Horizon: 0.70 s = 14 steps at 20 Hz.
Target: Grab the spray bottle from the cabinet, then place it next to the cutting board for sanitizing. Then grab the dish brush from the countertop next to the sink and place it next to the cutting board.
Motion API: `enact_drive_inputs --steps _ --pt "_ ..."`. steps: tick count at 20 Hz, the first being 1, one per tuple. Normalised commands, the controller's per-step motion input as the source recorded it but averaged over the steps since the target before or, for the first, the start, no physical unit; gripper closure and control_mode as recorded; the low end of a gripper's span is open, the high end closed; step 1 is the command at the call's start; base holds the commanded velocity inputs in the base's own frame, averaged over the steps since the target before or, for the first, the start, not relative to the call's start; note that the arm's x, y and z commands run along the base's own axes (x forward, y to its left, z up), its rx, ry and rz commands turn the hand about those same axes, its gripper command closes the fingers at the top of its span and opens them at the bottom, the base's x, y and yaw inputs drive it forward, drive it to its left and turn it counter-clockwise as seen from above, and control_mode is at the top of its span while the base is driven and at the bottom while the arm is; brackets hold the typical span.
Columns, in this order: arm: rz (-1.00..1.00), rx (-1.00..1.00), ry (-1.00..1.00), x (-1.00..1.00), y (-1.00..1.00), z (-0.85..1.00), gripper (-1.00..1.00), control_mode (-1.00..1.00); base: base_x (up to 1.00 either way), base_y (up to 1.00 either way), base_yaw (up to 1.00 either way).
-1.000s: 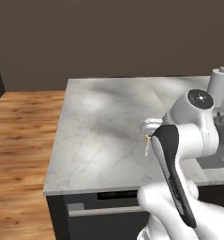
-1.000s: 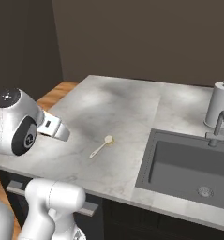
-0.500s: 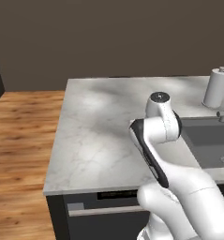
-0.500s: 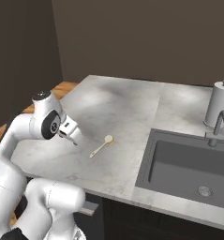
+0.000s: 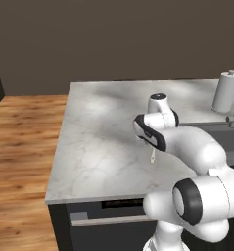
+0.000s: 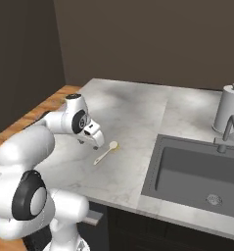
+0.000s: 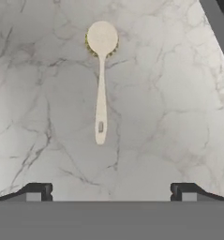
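hand view: cream round-headed dish brush (image 7: pixel 100 89) flat on marbled countertop (image 7: pixel 169 117).

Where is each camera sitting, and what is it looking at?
Left base view: behind the arm's left, facing the grey-white marbled stone countertop; the white arm crosses it.
Right base view: behind its right, showing the dark grey sink, arm and claw.
Hand view: looks down past the fingertips.
All share the pale cream long-handled dish brush.

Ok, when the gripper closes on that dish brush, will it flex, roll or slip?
The dish brush looks stiff: its handle lies straight on the countertop. It is thin, so probably light. The round head may keep it from rolling; the narrow handle could slip between the open fingertips.
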Motion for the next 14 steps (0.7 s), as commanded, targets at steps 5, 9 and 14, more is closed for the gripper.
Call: enact_drive_inputs --steps 5,9,14 --pt "0.00 0.00 0.15 0.53 -0.05 -0.15 -1.00 -1.00 0.00 0.00 0.00" --pt "0.00 0.00 0.02 0.09 -0.29 -0.22 -1.00 -1.00 0.00 0.00 0.00" --pt "0.00 0.03 0.00 0.05 -0.31 -0.43 -1.00 -1.00 0.00 0.00 0.00"
